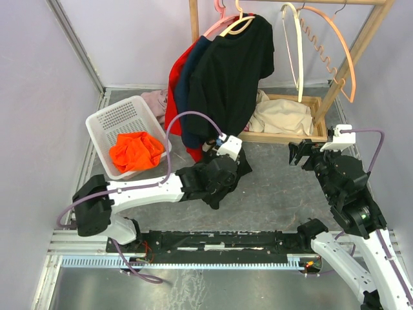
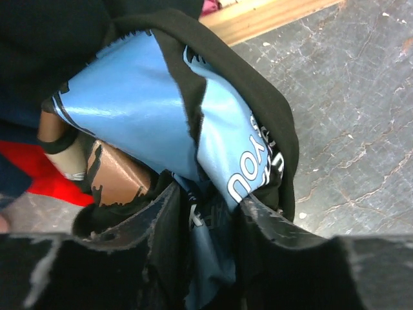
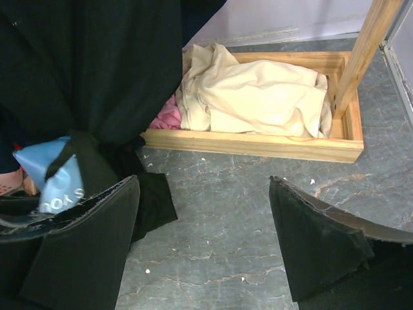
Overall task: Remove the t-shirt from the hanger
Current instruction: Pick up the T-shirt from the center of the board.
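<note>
The t-shirt is off the hanger, bunched between the left gripper's jaws, whether clamped I cannot tell; the farther right gripper gapes empty.

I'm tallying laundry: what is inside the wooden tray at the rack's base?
A crumpled cream garment fills most of the wooden tray, with a pink cloth at one end. Anything beneath them is covered.

White basket (orange garment inside)
</note>
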You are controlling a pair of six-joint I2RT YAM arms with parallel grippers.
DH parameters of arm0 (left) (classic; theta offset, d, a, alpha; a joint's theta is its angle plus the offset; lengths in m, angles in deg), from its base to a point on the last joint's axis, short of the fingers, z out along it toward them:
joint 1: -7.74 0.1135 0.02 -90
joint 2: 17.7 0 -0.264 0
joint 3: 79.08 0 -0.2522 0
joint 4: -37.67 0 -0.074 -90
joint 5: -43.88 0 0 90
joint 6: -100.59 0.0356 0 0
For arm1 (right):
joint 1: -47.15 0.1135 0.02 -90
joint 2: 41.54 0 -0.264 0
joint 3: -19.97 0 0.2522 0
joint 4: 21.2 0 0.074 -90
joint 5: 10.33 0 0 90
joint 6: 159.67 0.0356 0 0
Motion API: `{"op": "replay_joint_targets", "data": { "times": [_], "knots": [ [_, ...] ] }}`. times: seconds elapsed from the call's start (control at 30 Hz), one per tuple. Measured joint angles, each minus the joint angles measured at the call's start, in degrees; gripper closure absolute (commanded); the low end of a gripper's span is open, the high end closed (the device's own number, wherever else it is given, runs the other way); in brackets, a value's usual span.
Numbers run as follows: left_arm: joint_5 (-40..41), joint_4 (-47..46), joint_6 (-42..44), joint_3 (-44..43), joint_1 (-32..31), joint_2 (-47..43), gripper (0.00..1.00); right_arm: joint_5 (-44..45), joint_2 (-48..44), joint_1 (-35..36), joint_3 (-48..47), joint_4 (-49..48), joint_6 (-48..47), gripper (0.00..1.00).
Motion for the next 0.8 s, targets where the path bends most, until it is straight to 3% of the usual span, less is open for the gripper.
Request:
{"op": "replay_joint_targets", "data": {
  "times": [0.07, 0.2, 0.53, 0.8],
  "knots": [
    [-0.92, -0.59, -0.94, 0.0, 0.28, 2.34, 0.3, 0.0, -0.02, 0.0, 0.0, 0.0, 0.0, 0.11],
    [-2.95, -1.36, -3.26, 0.04, 0.66, 7.17, 0.17, -0.02, -0.02, 0.0, 0.02, -0.02, 0.0, 0.11],
    [-3.74, -3.02, -7.06, 0.07, 0.7, 16.55, 0.03, -0.17, -0.02, 0.0, 0.74, -0.02, 0.0, 0.11],
    [-3.1, -5.64, -8.79, 0.63, 2.08, 19.85, 0.03, -0.17, -0.02, 0.0, 0.76, -0.02, 0.0, 0.11]
  ]
}}
